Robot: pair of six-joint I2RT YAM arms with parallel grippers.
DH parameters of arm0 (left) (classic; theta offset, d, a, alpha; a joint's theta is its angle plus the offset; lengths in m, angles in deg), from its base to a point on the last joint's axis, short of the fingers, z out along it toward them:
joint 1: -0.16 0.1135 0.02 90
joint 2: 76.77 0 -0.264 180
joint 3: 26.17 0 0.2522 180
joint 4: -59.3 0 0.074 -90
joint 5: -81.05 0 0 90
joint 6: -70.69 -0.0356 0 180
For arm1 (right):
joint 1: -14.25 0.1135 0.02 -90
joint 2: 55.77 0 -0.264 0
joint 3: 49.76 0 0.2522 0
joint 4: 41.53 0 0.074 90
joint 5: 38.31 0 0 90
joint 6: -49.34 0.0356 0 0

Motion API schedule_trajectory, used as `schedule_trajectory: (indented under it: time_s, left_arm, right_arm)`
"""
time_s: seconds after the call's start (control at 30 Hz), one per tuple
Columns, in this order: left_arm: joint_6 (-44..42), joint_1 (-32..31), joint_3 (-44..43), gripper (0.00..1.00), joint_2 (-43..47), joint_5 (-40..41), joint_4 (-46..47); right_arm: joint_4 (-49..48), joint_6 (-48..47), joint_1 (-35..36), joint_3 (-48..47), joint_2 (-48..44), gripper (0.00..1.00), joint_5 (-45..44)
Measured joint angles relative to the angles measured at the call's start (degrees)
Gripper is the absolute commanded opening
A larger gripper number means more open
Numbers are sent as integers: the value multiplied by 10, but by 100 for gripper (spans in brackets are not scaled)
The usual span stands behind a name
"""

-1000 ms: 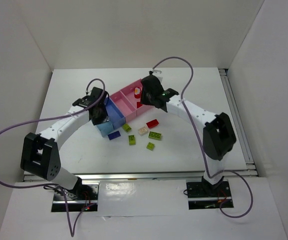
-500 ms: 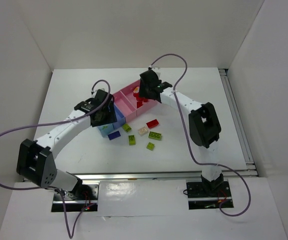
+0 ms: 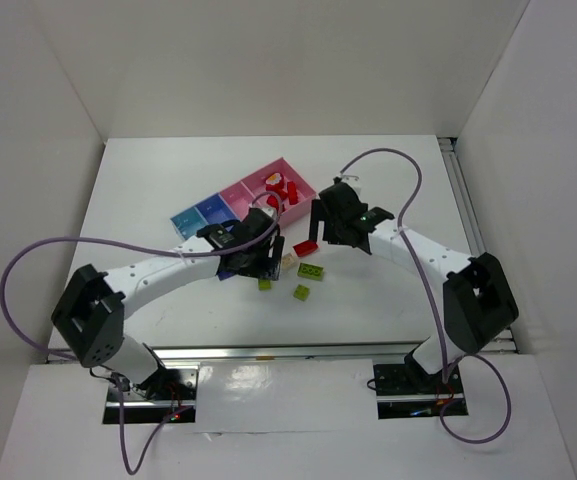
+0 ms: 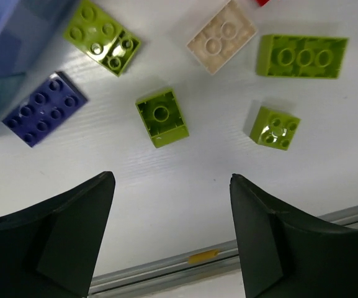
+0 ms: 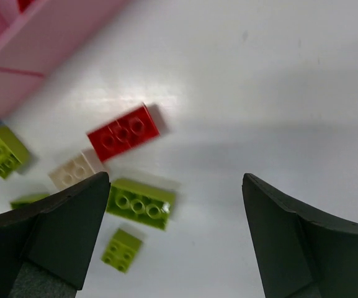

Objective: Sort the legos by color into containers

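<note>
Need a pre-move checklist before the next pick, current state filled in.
1. Left end effector open, empty: ok.
2. Right end effector open, empty: ok.
3. Loose red brick in right wrist view, nothing over it: ok.
4. Purple brick clear of blue tray wall: cannot tell.
5. Sorted red bricks inside pink tray: ok.
6. All bricks sorted: not ok, lime bricks and cream brick on the table.

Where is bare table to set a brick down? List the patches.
Free: the table at its far right corner, beyond the right claw; its far left, beside the blue trays; the near strip in front of the loose bricks. Crowded: the middle, where it and the left claw hang open over the bricks.
</note>
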Motion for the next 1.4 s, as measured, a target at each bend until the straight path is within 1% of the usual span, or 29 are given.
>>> schedule_trajectory:
  time_s: [0.03,0.13,0.2,0.23,0.4,0.43,0.47,0.53,0.57,0.6,0.67,0.73,0.77,0.83,0.97,1.07,1.13,1.17,1.23,1.33,1.37,1.4]
  left_arm:
    - [5,-1,3,86,-15,-2,1]
    - [28,-2,6,86,-59,-4,3]
    - [40,-2,7,83,-85,-3,6]
    - [45,-2,8,82,-96,-3,8]
    - [57,-2,9,74,-135,-2,31]
    - [58,-2,9,71,-141,-3,36]
    - [58,-2,9,61,-147,-4,41]
    - [60,-2,9,50,-156,-4,49]
    - [60,-2,9,37,-159,-4,50]
    - [59,-2,9,33,-159,-4,50]
    - [57,-2,8,27,-156,-1,51]
    - [57,-2,6,25,-151,2,44]
    - [56,-2,6,22,-146,3,40]
    - [52,-2,2,22,-127,3,23]
    - [35,-2,-25,22,-60,1,-17]
    - [22,8,-82,20,-9,0,-39]
    - [15,34,-111,20,7,0,-48]
    - [13,54,-121,20,12,3,-54]
    - [13,94,-126,20,15,10,-63]
    - [13,155,-114,20,15,17,-86]
    - [13,172,-106,20,15,19,-91]
    - [13,189,-96,20,15,20,-96]
  right_arm:
    - [5,2,0,21,-14,97,1]
    - [22,7,-3,55,-39,98,4]
    - [25,8,-6,60,-41,98,14]
    - [25,8,-7,61,-41,98,19]
    - [25,12,-7,69,-42,98,51]
    - [24,14,-7,69,-42,98,55]
    - [23,19,-7,69,-41,98,57]
    - [22,28,-7,67,-34,98,60]
    - [20,35,-7,65,-28,98,62]
    - [17,43,-7,63,-20,97,65]
    - [8,60,-7,63,-4,97,70]
    - [-6,84,-7,62,14,95,75]
    - [-13,98,-7,62,22,95,76]
    - [-28,128,-7,62,36,95,80]
    - [-71,182,-7,62,56,95,83]
    - [-80,207,-7,39,94,94,82]
    - [-81,216,-7,13,128,91,80]
    - [-81,221,-7,1,144,91,79]
    - [-79,229,-7,-17,166,89,74]
    - [-76,242,-4,-33,173,83,65]
    - [-74,246,-4,-36,174,79,62]
    - [-72,250,-3,-39,177,67,57]
